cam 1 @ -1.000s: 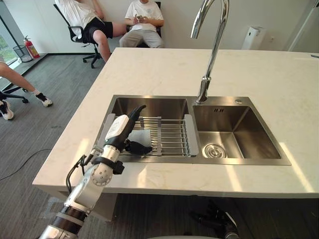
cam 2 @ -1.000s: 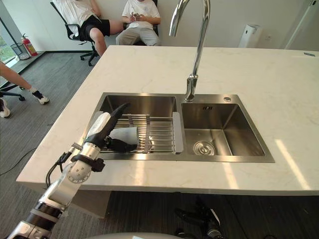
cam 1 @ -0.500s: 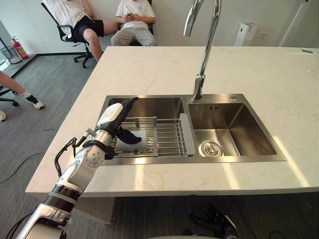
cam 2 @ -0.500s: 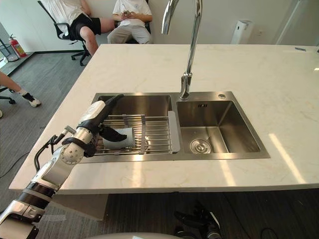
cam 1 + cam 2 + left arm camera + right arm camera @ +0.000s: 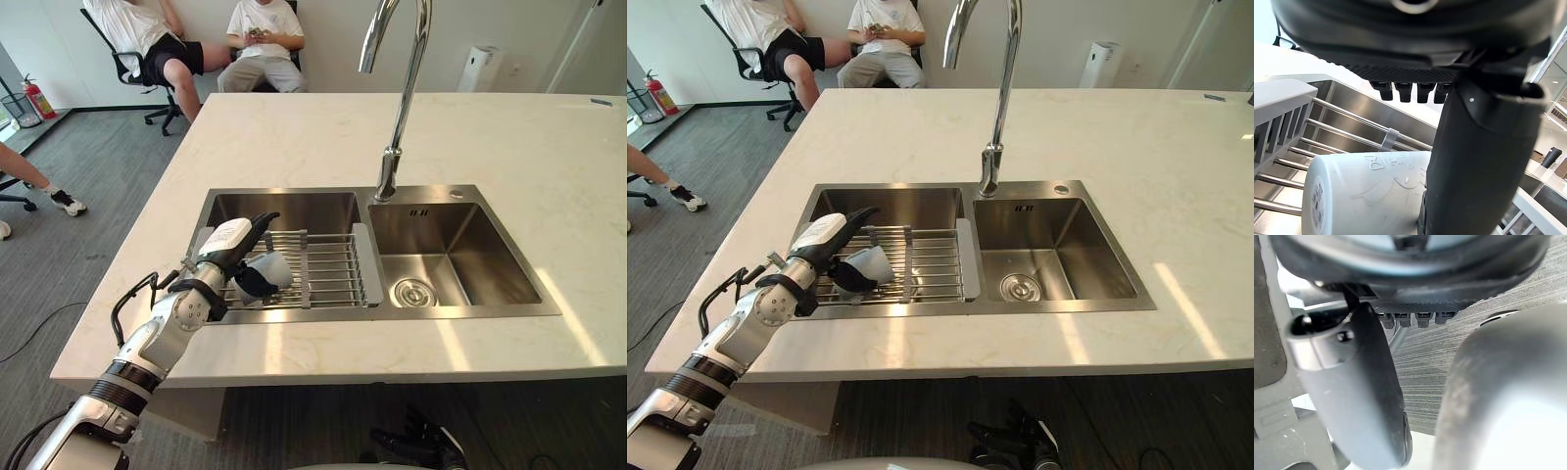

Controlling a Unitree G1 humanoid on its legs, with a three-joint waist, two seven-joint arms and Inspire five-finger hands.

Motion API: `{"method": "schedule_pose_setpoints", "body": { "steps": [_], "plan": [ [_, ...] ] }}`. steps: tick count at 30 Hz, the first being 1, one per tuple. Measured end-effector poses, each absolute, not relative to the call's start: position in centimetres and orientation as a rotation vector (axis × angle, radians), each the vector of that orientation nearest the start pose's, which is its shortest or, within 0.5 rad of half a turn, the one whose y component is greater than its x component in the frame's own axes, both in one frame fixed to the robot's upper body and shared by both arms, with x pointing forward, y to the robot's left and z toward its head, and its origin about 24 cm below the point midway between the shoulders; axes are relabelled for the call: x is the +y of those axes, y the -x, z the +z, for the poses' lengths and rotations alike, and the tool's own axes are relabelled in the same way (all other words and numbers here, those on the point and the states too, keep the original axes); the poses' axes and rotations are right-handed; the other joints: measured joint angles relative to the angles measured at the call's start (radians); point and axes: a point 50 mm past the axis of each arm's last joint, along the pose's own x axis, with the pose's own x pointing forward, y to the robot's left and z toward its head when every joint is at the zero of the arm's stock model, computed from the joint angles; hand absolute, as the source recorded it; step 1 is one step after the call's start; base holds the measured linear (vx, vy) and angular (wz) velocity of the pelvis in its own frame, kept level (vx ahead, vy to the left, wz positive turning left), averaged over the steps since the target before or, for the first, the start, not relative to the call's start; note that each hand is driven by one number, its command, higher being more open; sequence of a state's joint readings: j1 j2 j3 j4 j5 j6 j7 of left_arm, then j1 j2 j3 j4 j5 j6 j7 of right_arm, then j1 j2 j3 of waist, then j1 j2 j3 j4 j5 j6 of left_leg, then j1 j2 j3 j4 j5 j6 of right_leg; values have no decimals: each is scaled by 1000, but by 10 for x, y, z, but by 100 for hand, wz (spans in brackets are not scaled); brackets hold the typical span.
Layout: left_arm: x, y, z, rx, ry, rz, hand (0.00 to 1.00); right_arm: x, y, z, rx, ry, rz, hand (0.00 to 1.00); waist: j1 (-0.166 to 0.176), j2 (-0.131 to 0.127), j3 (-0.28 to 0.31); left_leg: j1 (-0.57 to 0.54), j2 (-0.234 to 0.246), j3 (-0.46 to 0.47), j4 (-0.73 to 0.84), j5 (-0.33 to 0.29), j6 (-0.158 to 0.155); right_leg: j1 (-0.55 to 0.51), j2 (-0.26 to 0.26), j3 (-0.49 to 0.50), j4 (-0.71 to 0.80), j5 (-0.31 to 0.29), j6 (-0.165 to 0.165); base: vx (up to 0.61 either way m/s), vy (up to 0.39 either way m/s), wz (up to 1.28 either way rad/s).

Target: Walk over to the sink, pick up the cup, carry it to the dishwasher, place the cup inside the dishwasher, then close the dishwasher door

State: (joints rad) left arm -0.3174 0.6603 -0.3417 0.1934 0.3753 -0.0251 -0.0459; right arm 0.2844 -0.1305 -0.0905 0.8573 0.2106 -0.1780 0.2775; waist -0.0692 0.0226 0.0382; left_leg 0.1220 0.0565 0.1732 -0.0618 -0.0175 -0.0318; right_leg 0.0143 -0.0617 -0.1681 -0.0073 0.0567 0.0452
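A white cup [image 5: 275,266] lies on its side on the wire drying rack [image 5: 333,272] over the left basin of the steel sink [image 5: 294,193]. My left hand [image 5: 231,251] reaches over the sink's left rim and straddles the cup. Its fingers stretch straight above the cup without touching it. The dark thumb [image 5: 1479,147] lies against the cup's [image 5: 1364,191] side, with the rack's bars showing beyond. My right hand [image 5: 1364,387] hangs low beside the counter over the grey carpet, fingers relaxed and holding nothing.
A tall chrome faucet [image 5: 397,98] rises behind the divider between the basins. The right basin [image 5: 460,264] holds just its drain. The pale stone counter [image 5: 509,147] spreads around the sink. Two people [image 5: 260,39] sit on chairs beyond the counter's far edge.
My left hand has dropped lower over the cup and its thumb has swung in against the cup's side. The cup has tipped slightly on the rack. The camera has shifted a little.
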Motion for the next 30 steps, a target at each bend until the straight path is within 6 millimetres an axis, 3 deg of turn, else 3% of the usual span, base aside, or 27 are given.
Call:
{"method": "schedule_pose_setpoints", "body": {
  "steps": [22, 30],
  "plan": [
    [210, -305, 72, 86, -1169, -340, 100, -213, -68, -145, 917, -202, -32, 100, -11, -8, 3, 1, -2, -17, 1, 2, 2, 10, -4, -17, -3, -1, 1, 0, 0, 1],
    [224, -306, 54, 235, -1179, -316, 100, -212, -68, -145, 917, -204, -26, 100, -32, -12, 6, 2, 0, -19, -1, 1, 1, 16, -2, -20, -11, -1, 2, -3, -2, 1]
  ]
}}
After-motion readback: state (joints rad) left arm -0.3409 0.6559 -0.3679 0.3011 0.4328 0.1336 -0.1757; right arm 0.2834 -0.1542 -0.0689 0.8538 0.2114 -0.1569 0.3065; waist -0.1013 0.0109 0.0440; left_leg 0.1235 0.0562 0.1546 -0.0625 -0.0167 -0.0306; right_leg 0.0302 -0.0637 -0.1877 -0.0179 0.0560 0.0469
